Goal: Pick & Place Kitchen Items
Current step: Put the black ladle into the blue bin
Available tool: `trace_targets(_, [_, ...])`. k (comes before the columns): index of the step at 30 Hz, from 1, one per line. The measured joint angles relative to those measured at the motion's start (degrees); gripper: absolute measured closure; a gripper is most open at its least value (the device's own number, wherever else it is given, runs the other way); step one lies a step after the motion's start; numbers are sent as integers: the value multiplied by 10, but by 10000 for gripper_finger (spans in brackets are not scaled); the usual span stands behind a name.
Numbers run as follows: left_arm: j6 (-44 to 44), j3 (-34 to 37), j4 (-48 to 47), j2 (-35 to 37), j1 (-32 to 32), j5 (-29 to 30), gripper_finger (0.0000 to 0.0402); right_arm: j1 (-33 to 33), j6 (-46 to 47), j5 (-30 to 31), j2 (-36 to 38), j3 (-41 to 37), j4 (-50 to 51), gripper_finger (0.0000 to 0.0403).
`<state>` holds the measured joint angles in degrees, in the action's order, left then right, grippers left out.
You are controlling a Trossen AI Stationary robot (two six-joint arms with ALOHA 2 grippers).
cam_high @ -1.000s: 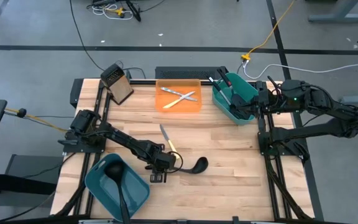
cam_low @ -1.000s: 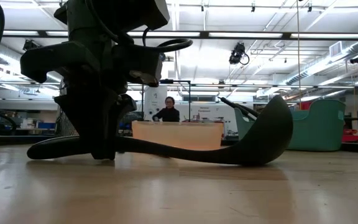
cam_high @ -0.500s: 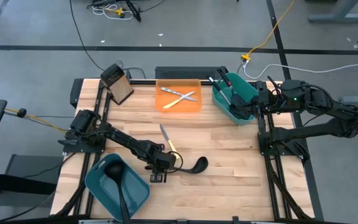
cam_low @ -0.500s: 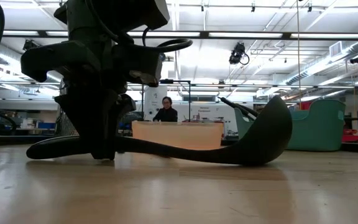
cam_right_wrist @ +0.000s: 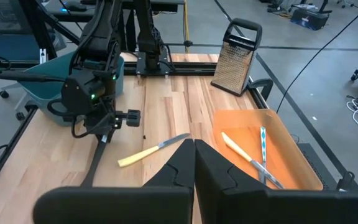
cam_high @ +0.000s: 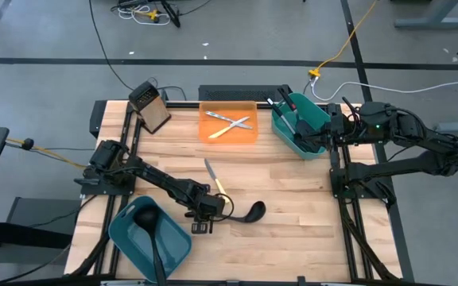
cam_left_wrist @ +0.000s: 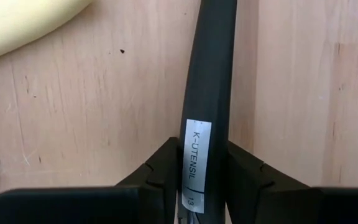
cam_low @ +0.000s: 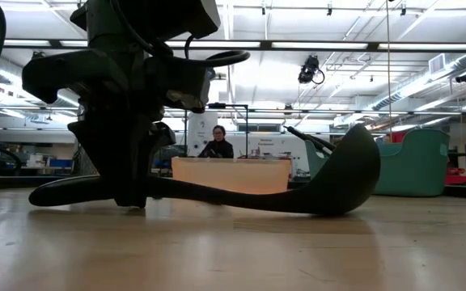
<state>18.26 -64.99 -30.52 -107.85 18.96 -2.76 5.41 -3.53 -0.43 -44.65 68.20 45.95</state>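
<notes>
A black ladle (cam_high: 243,212) lies on the wooden table near its front middle, bowl (cam_low: 354,174) toward the table's right. My left gripper (cam_high: 205,208) stands over its handle, shut on it; it also shows in the low view (cam_low: 128,194). My right gripper (cam_right_wrist: 194,152) is shut and empty, waiting at the far right by a teal bin (cam_high: 300,123) that holds utensils. A yellow-handled knife (cam_high: 213,176) lies flat on the table. Silver and yellow cutlery (cam_high: 230,123) lies in the orange tray (cam_high: 209,135). Another black ladle (cam_high: 151,238) lies in the near-left teal bin (cam_high: 126,234). My left gripper pinches the ladle's handle (cam_left_wrist: 207,112) between its two fingers (cam_left_wrist: 163,177), toward the handle's free end, by a white label. The fingers come from above, pointing down, and lie across the handle. The ladle lies about level, its bowl's underside (cam_low: 338,208) on the table.
A metal grater (cam_high: 151,107) stands at the far left corner. The knife lies just beyond my left gripper. A person (cam_low: 217,144) sits in the room behind the table. Bare wood (cam_high: 293,199) lies right of the ladle.
My left gripper has shifted slightly toward the table's left edge, still shut on the handle. The ladle has slid a little that way with it, staying level.
</notes>
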Motion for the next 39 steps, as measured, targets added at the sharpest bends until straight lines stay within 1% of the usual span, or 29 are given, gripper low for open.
trace_targets(2, [5,-2,-5,0,0,0,304,0,0,0,0,0,0,398])
trace_targets(4, [4,-11,-29,0,0,-3,304,0,0,0,0,0,0,398])
trace_targets(16, [-37,-84,-134,0,0,-23,304,0,-2,-3,0,0,0,398])
trace_targets(31, [-89,-209,-297,0,0,-9,305,0,-4,-5,0,0,0,398])
trace_targets(39, [-100,-271,-354,0,0,-7,305,0,-15,-5,0,0,0,398])
